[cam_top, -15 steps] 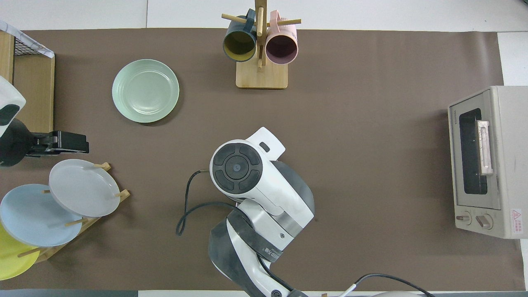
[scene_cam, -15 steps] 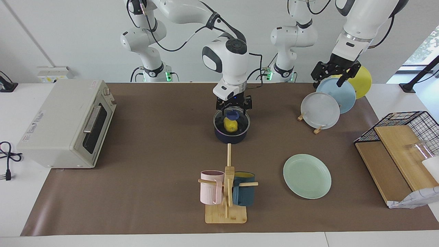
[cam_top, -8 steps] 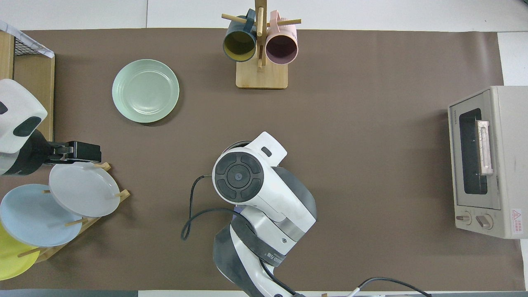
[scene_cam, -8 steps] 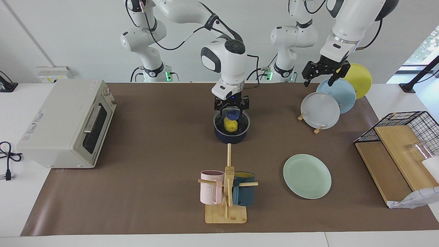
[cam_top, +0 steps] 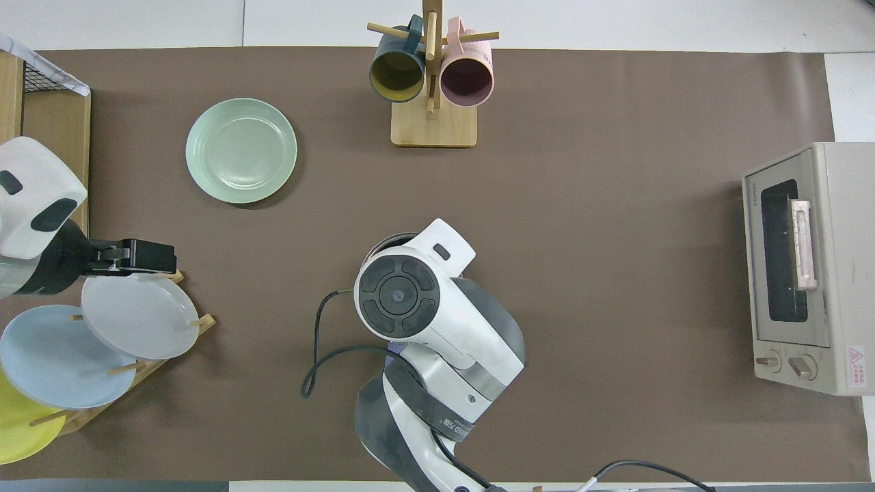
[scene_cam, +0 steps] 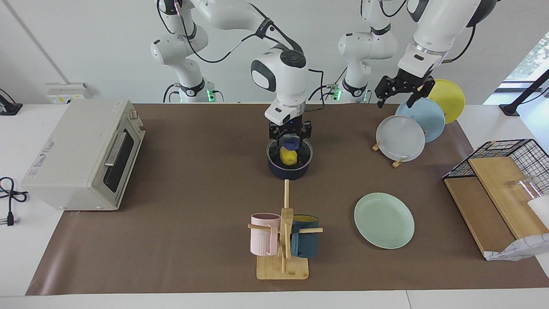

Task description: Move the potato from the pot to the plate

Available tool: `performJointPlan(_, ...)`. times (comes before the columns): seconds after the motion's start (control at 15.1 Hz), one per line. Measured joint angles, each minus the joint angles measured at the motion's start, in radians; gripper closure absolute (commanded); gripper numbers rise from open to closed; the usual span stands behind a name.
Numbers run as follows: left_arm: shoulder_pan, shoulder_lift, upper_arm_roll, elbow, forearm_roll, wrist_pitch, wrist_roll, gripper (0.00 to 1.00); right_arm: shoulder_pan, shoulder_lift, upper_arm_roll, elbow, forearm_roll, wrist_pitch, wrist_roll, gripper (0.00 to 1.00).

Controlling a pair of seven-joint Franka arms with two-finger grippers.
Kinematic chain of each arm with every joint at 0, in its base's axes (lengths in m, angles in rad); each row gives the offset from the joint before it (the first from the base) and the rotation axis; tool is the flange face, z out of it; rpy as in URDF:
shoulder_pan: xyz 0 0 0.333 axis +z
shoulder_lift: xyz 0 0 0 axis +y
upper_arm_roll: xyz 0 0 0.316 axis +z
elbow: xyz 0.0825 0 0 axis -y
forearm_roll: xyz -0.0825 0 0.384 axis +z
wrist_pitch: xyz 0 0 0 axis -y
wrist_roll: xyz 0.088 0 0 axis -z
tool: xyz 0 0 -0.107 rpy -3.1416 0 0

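The dark navy pot (scene_cam: 289,168) stands mid-table with a glass lid (scene_cam: 300,152) on it. The yellow potato (scene_cam: 288,156) shows through the lid, inside the pot. My right gripper (scene_cam: 291,136) is down at the lid's blue knob (scene_cam: 291,141). In the overhead view the right arm hides the pot except a sliver of rim (cam_top: 383,243). The mint-green plate (scene_cam: 384,219) lies empty, farther from the robots than the pot and toward the left arm's end; it also shows in the overhead view (cam_top: 240,150). My left gripper (scene_cam: 396,102) is open and empty, in the air over the plate rack.
A rack holds a grey-white plate (scene_cam: 399,138), a light blue plate (scene_cam: 425,116) and a yellow plate (scene_cam: 450,99). A mug tree (scene_cam: 283,236) stands farther out than the pot. A toaster oven (scene_cam: 85,154) is at the right arm's end, a wire basket (scene_cam: 510,156) at the left arm's end.
My left gripper has shifted toward the table's middle above the plate rack. My right arm has shifted slightly; its gripper stays at the lid knob, and the lid remains on the pot.
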Motion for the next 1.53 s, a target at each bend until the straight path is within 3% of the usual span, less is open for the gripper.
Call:
performJointPlan(0.27, 0.000, 0.000, 0.000, 0.000, 0.000, 0.005, 0.000, 0.00, 0.000, -0.001, 0.000, 0.012, -0.013, -0.021, -0.011, 0.56)
performJointPlan(0.6, -0.014, 0.000, 0.000, 0.000, -0.002, 0.006, -0.002, 0.00, -0.035, -0.015, -0.016, 0.143, -0.027, -0.205, -0.107, 0.56)
performJointPlan(0.93, -0.134, 0.002, -0.003, -0.030, -0.005, 0.070, -0.196, 0.00, -0.241, -0.053, -0.022, 0.172, -0.026, -0.293, -0.408, 0.55)
performJointPlan(1.19, -0.309, 0.054, -0.009, -0.135, -0.005, 0.257, -0.501, 0.00, -0.413, -0.055, -0.024, 0.115, -0.026, -0.296, -0.624, 0.54)
performJointPlan(1.33, -0.376, 0.123, -0.010, -0.155, -0.005, 0.344, -0.648, 0.00, -0.490, -0.064, -0.024, 0.056, -0.025, -0.263, -0.709, 0.54)
performJointPlan(1.53, -0.443, 0.258, -0.009, -0.157, -0.005, 0.457, -0.772, 0.00, -0.580, -0.104, -0.024, -0.097, -0.025, -0.117, -0.801, 0.54)
